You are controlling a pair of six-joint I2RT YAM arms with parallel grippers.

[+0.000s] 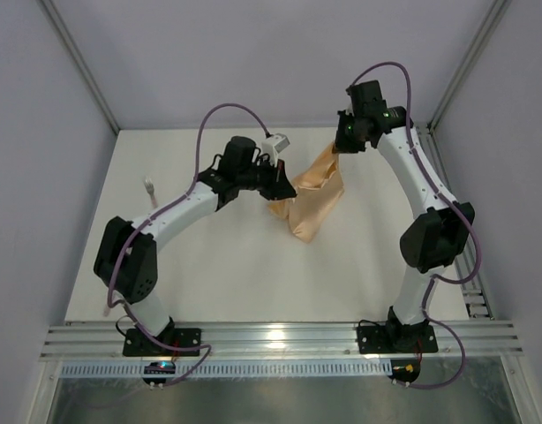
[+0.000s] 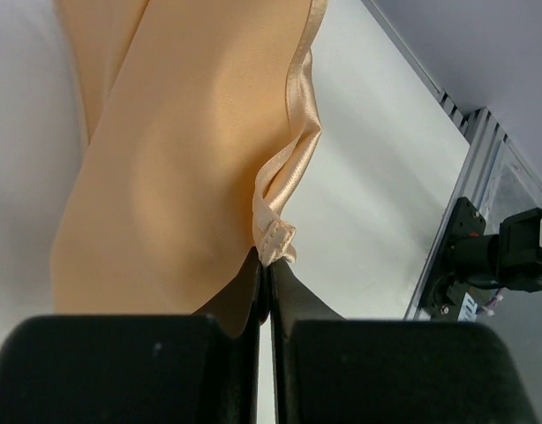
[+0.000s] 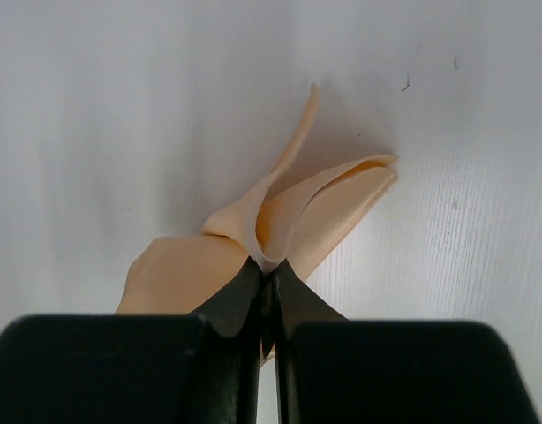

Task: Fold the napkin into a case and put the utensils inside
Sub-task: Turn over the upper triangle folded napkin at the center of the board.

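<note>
The left hand is closed tight on a hemmed corner of the soft peach-orange cloth napkin, the right hand pinches a bunched edge, and the cloth hangs between them over the white tabletop. A clean fold probably needs that edge held taut and level, then lowered evenly so layers meet unwrinkled

A white table stands between pale grey walls, with aluminium posts at the back corners and a shiny rail along the near edge.

The napkin spans from left gripper to right gripper.
</note>
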